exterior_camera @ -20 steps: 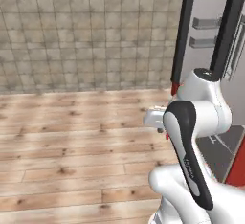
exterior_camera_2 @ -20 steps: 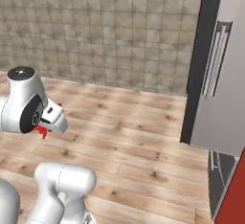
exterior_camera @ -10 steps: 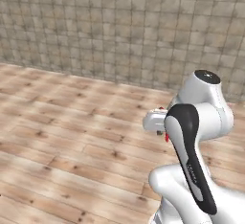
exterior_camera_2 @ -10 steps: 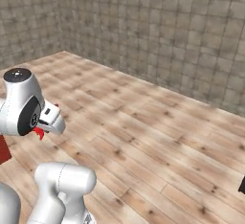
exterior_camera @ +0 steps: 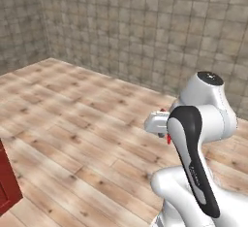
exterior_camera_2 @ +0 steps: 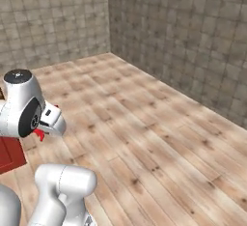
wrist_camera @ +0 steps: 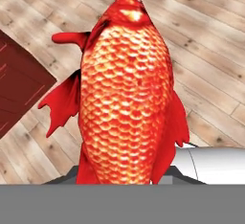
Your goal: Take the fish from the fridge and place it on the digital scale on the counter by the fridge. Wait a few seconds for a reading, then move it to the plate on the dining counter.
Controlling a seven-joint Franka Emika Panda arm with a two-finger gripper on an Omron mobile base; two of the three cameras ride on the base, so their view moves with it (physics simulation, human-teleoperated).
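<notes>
The fish [wrist_camera: 125, 94] is out of the fridge and in the robot's keeping: the claw [wrist_camera: 125, 177] is clenched on its tail end, and from the hand camera the red-orange scaled body rises up from between the fingertips, head at the far end. In the left base view a sliver of red shows just beside the white wrist, and in the right base view a red fin pokes out below the same wrist.

Beneath the fish lies the wooden floor [exterior_camera: 72, 138], with the tiled wall [exterior_camera_2: 193, 36] beyond it. A red cabinet front [exterior_camera_2: 10, 153] sits low beside the arm, on the side away from that wall.

Judging by this, the first step, taking the fish out, is done. Whether it has been weighed cannot be told from what is seen. What is surely left is setting it down on the plate on the dining table; the robot looks to be in transit across open floor, carrying its load
</notes>
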